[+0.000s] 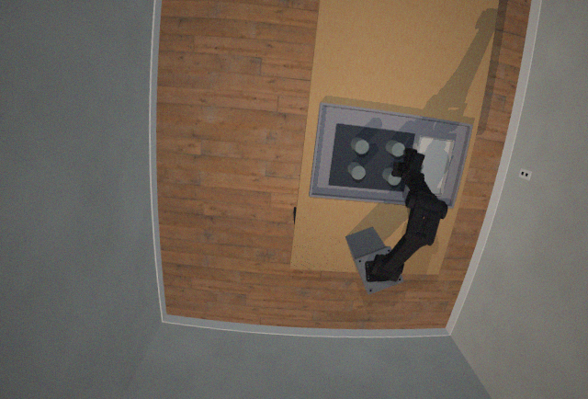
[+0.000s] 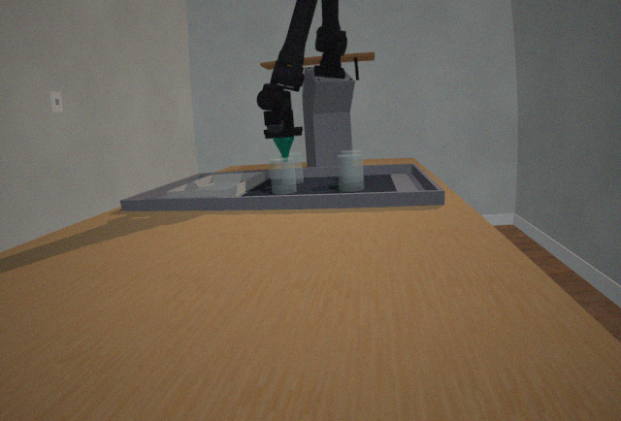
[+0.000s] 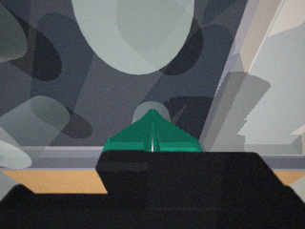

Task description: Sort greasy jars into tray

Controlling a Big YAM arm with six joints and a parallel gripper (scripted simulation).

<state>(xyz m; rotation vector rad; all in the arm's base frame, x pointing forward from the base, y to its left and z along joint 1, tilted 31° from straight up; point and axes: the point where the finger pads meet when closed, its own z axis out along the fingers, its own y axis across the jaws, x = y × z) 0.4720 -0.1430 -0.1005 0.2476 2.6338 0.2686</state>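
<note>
Four pale glass jars stand apart on the dark mat: far left jar, far right jar, near left jar and near right jar. The white tray lies right of the mat with no jar in it. My gripper is shut and empty, its green fingertips pointing down at about jar-top height near the near right jar. The fingertips partly cover that jar in the wrist view. Contact cannot be told.
A raised rim surrounds the steel top, which bears the mat and tray. It sits on a wooden table. My forearm reaches over the near right part of the rim, close to the tray.
</note>
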